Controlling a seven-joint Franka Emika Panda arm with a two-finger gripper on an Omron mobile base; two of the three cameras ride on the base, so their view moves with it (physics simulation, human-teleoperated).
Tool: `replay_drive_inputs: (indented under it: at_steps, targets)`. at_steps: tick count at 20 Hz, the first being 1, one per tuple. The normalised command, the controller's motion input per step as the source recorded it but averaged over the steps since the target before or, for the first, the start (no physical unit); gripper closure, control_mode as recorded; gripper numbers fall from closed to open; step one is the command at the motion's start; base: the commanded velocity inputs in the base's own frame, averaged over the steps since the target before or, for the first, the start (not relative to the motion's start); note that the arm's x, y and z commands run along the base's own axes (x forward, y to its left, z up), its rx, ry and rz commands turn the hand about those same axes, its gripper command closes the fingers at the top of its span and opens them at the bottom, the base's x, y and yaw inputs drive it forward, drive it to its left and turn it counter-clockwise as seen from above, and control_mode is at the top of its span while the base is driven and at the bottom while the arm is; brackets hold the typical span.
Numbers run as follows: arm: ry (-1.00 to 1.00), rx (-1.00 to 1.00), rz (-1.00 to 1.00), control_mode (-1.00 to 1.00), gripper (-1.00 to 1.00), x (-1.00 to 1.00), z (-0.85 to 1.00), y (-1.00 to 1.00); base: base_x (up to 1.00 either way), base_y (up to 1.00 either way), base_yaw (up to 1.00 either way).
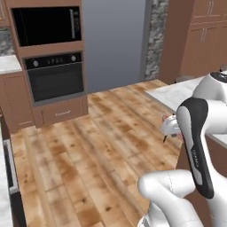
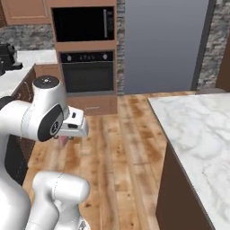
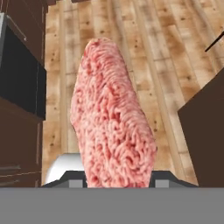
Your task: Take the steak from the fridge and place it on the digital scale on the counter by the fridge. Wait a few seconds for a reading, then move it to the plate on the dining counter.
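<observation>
Steak (image 3: 113, 118), a pink marbled slab, rises from the bottom of the hand view, standing on edge between the fingers of the tool (image 3: 118, 181), which is clenched on its lower end; the fingertips themselves are mostly covered by the meat, with only small grey corners showing at either side. Beneath it lies wooden plank floor (image 3: 148, 52), with dark cabinet fronts (image 3: 22, 87) along one side and a dark brown panel (image 3: 205, 131) on the other. From the left base view the white arm folds up from the lower right, its dark-banded link upright, and the tool (image 1: 170, 127) pokes out beside it just off the edge of the dining tabletop (image 1: 173, 94), a sliver of pink at its tip; the fingers are too small to read there. From the right base view the arm bends at a rounded joint on the left, the hand held level over the floor, and the steak (image 2: 63, 141) hangs as a small pink patch under the tool (image 2: 67, 137), largely hidden by the wrist. White marble of the dining tabletop (image 2: 197, 130) runs along the right, cut off by the frame. A black built-in wall oven (image 1: 55, 77) and microwave (image 1: 46, 25) stand across the room.
</observation>
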Motion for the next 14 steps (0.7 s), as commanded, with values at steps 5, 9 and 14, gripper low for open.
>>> replay_drive_inputs:
  at_steps: [5, 9, 14]
  targets:
    - [0.00, 0.00, 0.00, 1.00, 1.00, 0.00, 0.00, 0.00, 1.00, 0.64, -0.12]
    - [0.00, 0.00, 0.00, 1.00, 1.00, 0.00, 0.00, 0.00, 1.00, 0.82, -0.21]
    - [0.00, 0.00, 0.00, 1.00, 1.00, 0.00, 0.00, 0.00, 1.00, 0.74, -0.23]
